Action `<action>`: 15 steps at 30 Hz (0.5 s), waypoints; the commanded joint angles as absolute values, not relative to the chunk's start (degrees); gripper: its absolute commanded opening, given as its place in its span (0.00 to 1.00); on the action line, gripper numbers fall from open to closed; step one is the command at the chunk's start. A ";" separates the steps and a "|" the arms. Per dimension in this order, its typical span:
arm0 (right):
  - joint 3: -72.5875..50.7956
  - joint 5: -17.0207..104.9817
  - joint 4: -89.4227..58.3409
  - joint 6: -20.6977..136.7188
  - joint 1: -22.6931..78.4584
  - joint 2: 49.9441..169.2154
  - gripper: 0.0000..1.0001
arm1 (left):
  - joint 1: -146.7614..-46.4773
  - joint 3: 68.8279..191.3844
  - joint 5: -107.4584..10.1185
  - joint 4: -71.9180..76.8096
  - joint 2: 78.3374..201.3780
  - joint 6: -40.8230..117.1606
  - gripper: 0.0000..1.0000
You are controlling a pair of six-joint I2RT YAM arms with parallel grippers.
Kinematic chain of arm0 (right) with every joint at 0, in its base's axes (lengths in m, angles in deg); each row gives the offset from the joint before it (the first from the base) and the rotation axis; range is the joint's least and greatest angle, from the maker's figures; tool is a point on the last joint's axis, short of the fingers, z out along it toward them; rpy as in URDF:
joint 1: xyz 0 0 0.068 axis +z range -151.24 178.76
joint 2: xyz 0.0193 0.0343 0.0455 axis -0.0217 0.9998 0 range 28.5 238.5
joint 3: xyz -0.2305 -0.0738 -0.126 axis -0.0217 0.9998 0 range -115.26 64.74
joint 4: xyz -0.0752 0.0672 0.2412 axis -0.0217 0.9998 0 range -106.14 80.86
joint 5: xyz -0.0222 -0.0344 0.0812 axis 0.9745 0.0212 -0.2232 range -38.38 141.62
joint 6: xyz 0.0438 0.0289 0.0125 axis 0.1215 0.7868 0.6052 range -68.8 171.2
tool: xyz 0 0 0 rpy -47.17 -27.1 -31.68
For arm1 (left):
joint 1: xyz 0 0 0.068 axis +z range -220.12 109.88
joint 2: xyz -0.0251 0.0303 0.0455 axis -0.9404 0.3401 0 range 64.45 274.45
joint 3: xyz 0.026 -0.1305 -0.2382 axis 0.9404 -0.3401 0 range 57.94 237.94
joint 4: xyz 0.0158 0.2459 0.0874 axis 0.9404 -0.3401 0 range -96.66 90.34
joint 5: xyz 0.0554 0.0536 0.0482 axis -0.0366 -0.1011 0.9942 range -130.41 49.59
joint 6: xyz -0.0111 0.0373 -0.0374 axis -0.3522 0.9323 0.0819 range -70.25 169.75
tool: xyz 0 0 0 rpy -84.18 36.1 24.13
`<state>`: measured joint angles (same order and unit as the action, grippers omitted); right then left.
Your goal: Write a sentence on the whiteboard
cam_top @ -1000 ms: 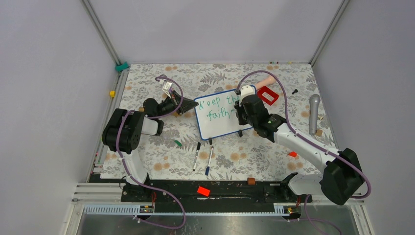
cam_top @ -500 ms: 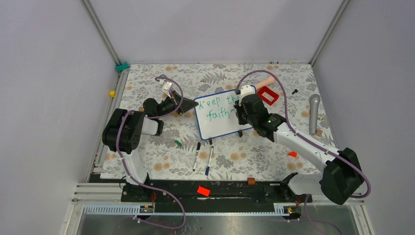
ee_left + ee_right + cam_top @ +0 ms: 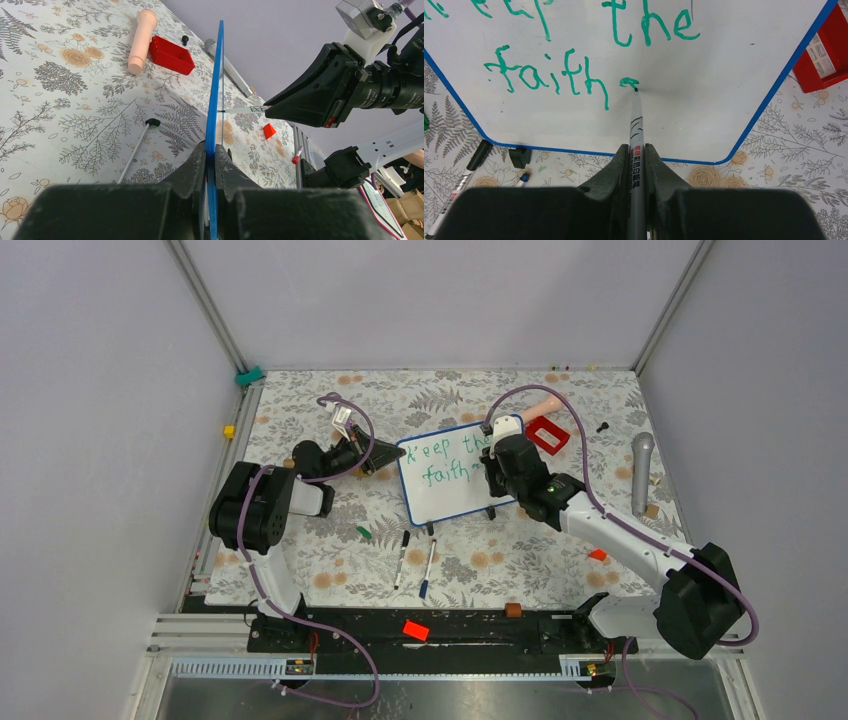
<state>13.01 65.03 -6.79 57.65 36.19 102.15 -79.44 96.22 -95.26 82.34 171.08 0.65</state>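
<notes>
Green sentence reading "Keep the faith" covers the whiteboard, which stands on the floral worktop between the two arms. Right gripper is closed narrowly around a marker whose tip touches the board at a small green stroke just right of "faith", and that arm stretches diagonally from the near right corner. Left gripper is clamped fully shut on the board's blue left edge, arm folded, forearm pointing right.
</notes>
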 commanded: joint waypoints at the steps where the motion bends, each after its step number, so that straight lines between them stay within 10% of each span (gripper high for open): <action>1: 13.43 67.34 -5.97 57.97 35.93 100.83 0.00 | -79.87 96.70 -97.66 85.05 170.26 3.58 0.00; 15: 13.79 63.63 -5.40 58.52 36.00 101.16 0.00 | -79.83 96.75 -97.68 85.07 170.28 3.61 0.00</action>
